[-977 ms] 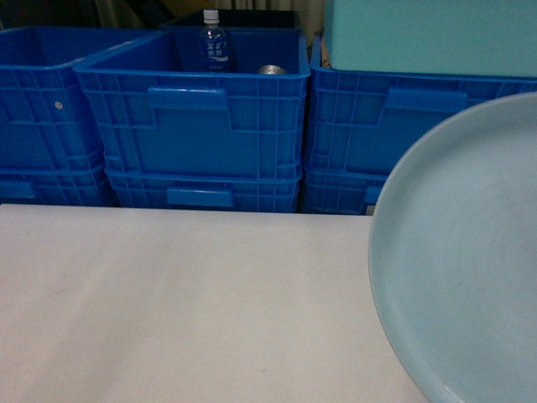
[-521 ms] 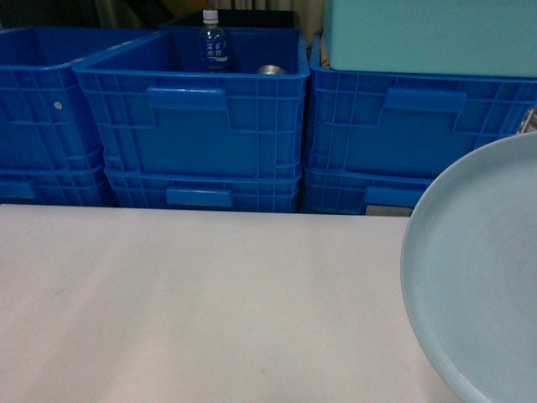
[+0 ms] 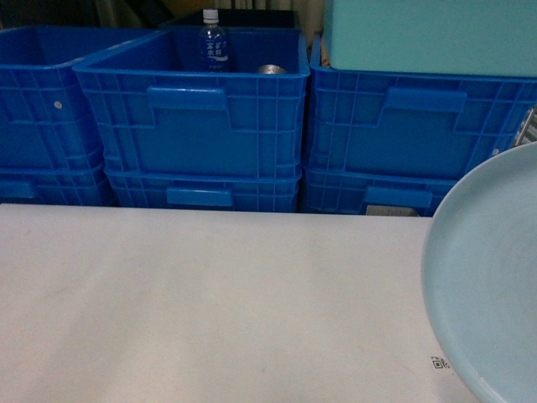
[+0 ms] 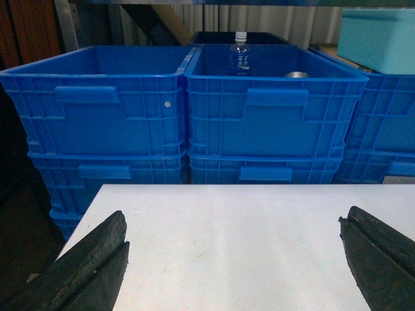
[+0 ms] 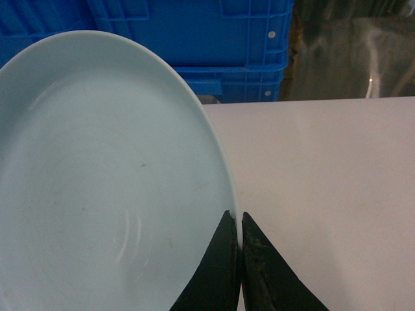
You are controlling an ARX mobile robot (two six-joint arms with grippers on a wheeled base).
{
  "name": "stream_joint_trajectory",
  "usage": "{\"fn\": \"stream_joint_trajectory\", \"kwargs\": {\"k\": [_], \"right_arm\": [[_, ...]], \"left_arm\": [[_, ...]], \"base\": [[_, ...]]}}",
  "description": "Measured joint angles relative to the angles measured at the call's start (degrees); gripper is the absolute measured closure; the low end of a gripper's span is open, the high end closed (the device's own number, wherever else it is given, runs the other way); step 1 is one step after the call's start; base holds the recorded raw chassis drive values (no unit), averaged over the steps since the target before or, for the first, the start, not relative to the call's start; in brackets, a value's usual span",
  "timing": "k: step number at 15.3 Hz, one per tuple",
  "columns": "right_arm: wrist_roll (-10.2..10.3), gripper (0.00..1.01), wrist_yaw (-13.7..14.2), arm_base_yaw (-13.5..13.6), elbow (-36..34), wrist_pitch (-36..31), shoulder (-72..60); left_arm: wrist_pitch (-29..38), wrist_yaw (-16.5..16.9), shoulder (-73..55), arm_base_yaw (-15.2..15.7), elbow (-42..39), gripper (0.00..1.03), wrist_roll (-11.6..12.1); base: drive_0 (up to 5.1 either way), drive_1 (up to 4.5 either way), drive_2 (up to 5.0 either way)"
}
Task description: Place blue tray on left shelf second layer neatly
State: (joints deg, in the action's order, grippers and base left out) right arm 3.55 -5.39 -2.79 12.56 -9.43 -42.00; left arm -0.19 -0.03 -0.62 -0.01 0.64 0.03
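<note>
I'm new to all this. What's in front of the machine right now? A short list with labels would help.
held item: blue tray, pale, round, tilted, above the table
right gripper: shut on the tray's rim
left gripper: open, empty, over the table
table: white, with a small printed code mark near the tray
behind table: stacked dark blue crates
in middle crate: water bottle and a metal can
on right crates: teal box
shelf: not clearly in view

blue tray (image 5: pixel 97 188) | pale sky-blue, round, shallow, raised rim | held tilted above white table (image 3: pixel 210 302) | rim pinched
</note>
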Motion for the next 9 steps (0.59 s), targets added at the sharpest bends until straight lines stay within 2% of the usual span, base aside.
{"fn": "stream_joint_trajectory", "kwargs": {"k": [3,9], "right_arm": [[0.0,0.99,-1.2,-0.6,0.0,1.1,1.0],[-0.2,0.99,-1.1,-0.2,-0.1,1.3,2.0]], "left_arm": [[0.0,0.0,0.0,0.0,0.0,0.05,0.0],[0.0,0.0,0.0,0.0,0.0,0.05,0.0]], "base": [[0.0,0.0,0.0],[0.0,0.0,0.0]]}}
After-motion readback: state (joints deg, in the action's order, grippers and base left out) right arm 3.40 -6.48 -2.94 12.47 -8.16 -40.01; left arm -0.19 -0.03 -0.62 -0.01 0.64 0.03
